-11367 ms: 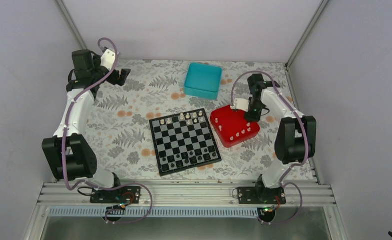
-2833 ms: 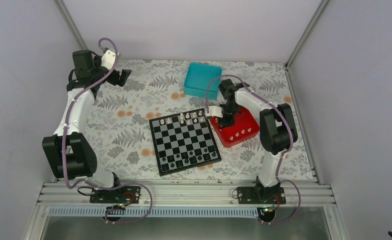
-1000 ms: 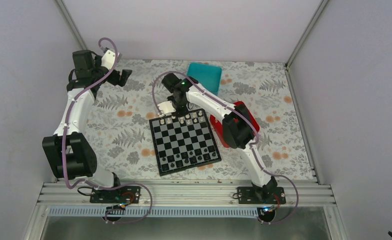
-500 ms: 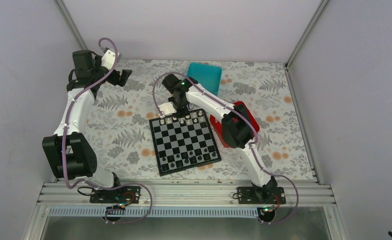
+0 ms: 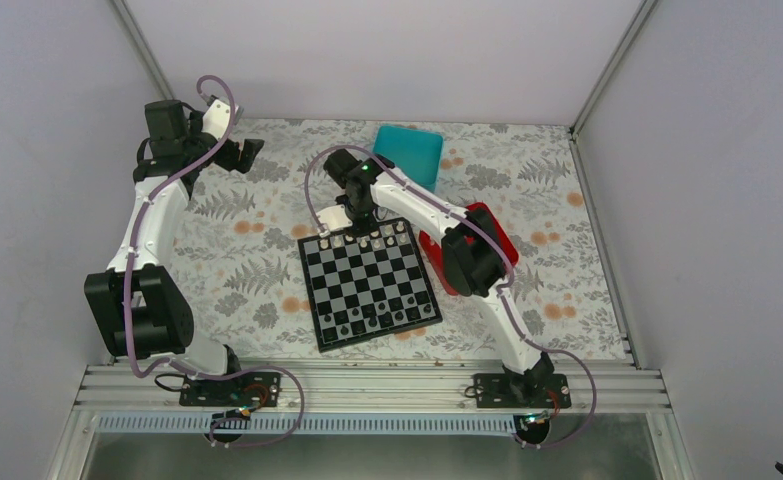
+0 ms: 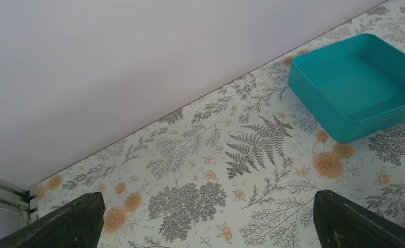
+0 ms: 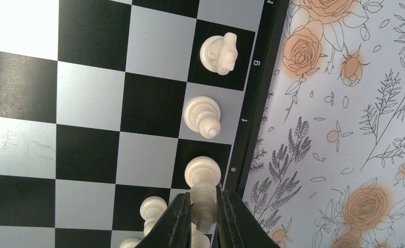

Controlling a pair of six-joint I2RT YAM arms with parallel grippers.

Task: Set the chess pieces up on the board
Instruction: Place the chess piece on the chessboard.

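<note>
The right claw (image 7: pixel 203 200) is nearly closed, its two fingers (image 7: pixel 182 217) pressed against either side of a white piece (image 7: pixel 203 173) whose round base sticks out just past the tips. The piece stands on the edge row of the board (image 7: pixel 91 103), by the border letter e. Straight ahead of the tips, in the same row, stand a bishop (image 7: pixel 203 114) and, further on, a knight (image 7: pixel 220 51), each apart from the claw. Another white piece (image 7: pixel 152 209) stands just beside the claw, one row further in. On the claw's other side, past the border, lies the floral table (image 7: pixel 345 129).

The left claw (image 5: pixel 247 152) hangs wide open and holds nothing, well apart from the board (image 5: pixel 372 285). A teal box (image 6: pixel 355 82) lies ahead of it.
</note>
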